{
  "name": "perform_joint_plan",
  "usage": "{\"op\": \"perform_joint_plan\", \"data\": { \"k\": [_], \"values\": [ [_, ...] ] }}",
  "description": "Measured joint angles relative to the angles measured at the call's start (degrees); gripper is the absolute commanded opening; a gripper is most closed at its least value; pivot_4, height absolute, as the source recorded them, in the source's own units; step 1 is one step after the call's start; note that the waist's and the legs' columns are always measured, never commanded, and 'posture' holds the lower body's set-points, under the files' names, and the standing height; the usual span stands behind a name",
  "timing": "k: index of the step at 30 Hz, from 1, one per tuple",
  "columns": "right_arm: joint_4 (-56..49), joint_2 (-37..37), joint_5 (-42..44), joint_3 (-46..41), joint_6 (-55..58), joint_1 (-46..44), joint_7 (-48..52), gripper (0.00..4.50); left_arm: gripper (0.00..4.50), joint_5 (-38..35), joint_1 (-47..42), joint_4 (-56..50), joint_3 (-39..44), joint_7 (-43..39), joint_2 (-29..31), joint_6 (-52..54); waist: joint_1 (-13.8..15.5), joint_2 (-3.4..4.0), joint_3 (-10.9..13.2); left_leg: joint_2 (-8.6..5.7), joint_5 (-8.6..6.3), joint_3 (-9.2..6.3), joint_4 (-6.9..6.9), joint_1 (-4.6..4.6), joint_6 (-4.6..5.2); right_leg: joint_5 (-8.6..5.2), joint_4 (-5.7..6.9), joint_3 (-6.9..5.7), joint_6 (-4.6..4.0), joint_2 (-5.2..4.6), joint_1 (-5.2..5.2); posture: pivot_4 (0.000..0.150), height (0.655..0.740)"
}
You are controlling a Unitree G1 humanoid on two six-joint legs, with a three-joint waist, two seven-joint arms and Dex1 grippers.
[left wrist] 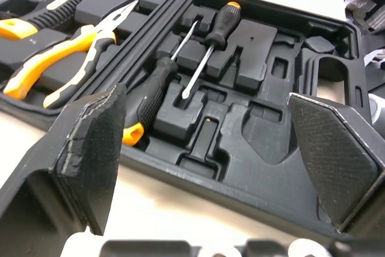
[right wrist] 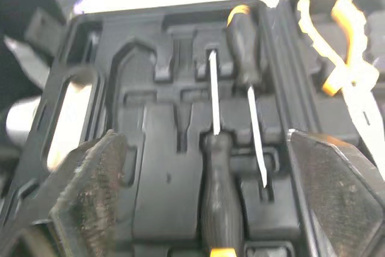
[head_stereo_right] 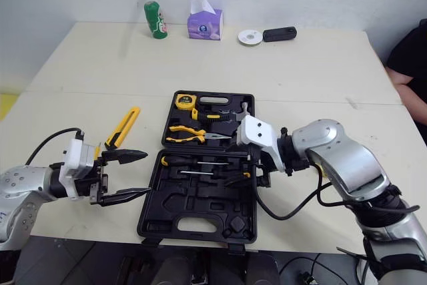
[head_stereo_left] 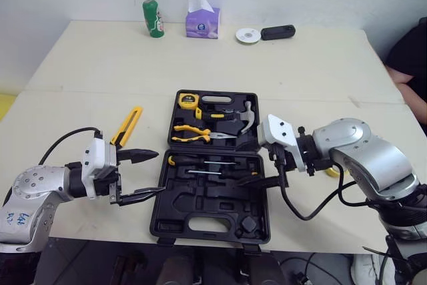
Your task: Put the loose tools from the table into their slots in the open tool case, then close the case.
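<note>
Case [head_stereo_left: 207, 211] lies open, its front slots bare. Left of it, the left gripper [head_stereo_left: 159, 172] hovers with fingers spread wide, holding nothing. A yellow knife [head_stereo_left: 127, 127] lies loose on the table [head_stereo_left: 100, 65], left of the case and behind that gripper. Two screwdrivers [head_stereo_left: 200, 163] sit mid-case, with pliers [head_stereo_left: 193, 135] in the half behind them. Over the case's right edge hangs the right gripper [head_stereo_left: 259, 168], wide open and empty.

The tool case [head_stereo_left: 160, 213] is black, pliers [head_stereo_left: 192, 137] yellow-handled, bottle [head_stereo_left: 153, 18] green, tissue box [head_stereo_left: 202, 26] purple.
</note>
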Motion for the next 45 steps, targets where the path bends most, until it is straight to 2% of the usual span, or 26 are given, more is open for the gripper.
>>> {"op": "perform_joint_plan", "data": {
  "k": [1, 3, 4, 5, 7, 14, 22, 45],
  "values": [
    [0.05, 0.60, 0.01, -0.36, -0.96, 0.25, -0.12, 2.04, 4.50, 0.00, 0.00, 0.02, -0.02, 0.00, 0.00, 0.02, 0.00, 0.00, 0.00, 0.00, 0.00, 0.00, 0.00, 0.00, -0.01, 0.00, 0.00, 0.00, 0.00, 0.00, 0.00, 0.150, 0.7400],
    [0.07, 2.31, 0.49, -0.47, -3.30, 1.03, -0.22, 1.74, 4.50, 0.00, -0.39, 0.07, -0.27, -0.03, 0.00, 0.06, 0.00, 0.01, 0.00, 0.00, 0.00, 0.01, 0.00, 0.00, -0.02, 0.00, 0.02, 0.00, 0.00, 0.00, -0.01, 0.150, 0.7400],
    [0.36, 3.68, 0.47, -1.02, -6.12, 2.20, -0.42, 1.41, 4.50, 0.00, -0.91, 0.29, -0.62, -0.07, 0.00, 0.07, 0.03, -0.02, -0.01, 0.00, 0.00, -0.01, 0.00, 0.01, -0.02, 0.00, 0.02, -0.01, 0.00, 0.00, 0.01, 0.150, 0.7400],
    [1.12, 5.03, 0.21, -1.01, -10.02, 3.50, -0.21, 0.85, 4.50, 0.00, -1.35, 0.67, -0.80, -0.10, 0.00, 0.08, 0.03, -0.02, -0.01, -0.01, 0.00, 0.01, -0.01, 0.00, -0.01, 0.00, 0.01, -0.01, 0.00, 0.01, 0.01, 0.150, 0.7400],
    [2.62, 6.48, -0.96, -0.86, -14.93, 5.11, -0.05, 0.02, 4.50, -0.03, -1.87, 1.26, -0.81, -0.07, 0.00, 0.24, 0.02, -0.02, -0.01, -0.02, 0.00, 0.03, -0.01, 0.00, 0.00, 0.00, 0.02, -0.01, 0.00, 0.01, 0.01, 0.150, 0.7400],
    [7.15, 8.39, -4.76, 1.09, -25.20, 9.06, 0.60, 0.02, 4.50, -0.63, -3.96, 1.71, -0.84, 0.12, -0.06, 1.50, 0.02, -0.02, -0.01, -0.03, 0.02, 0.02, 0.00, 0.01, 0.03, 0.00, 0.06, -0.01, 0.00, 0.02, 0.01, 0.150, 0.7400],
    [13.48, 9.49, -10.67, 3.80, -31.24, 11.02, -0.23, 0.02, 4.50, -0.53, -3.94, 1.84, -1.63, -0.52, 0.05, 1.89, -0.07, -0.02, -0.01, -0.03, 0.03, 0.03, 0.01, 0.02, 0.02, 0.00, 0.08, 0.01, 0.00, 0.02, 0.01, 0.150, 0.7400],
    [17.57, 12.17, -11.96, 4.72, -25.85, 8.59, -1.35, 0.02, 4.50, -1.23, -4.10, 1.73, -1.64, 0.30, -0.14, 4.21, -0.22, -0.03, -0.03, -0.02, 0.04, 0.02, 0.03, 0.25, 0.00, -0.01, 0.18, 0.09, -0.02, 0.00, 0.16, 0.150, 0.7400]
  ]
}}
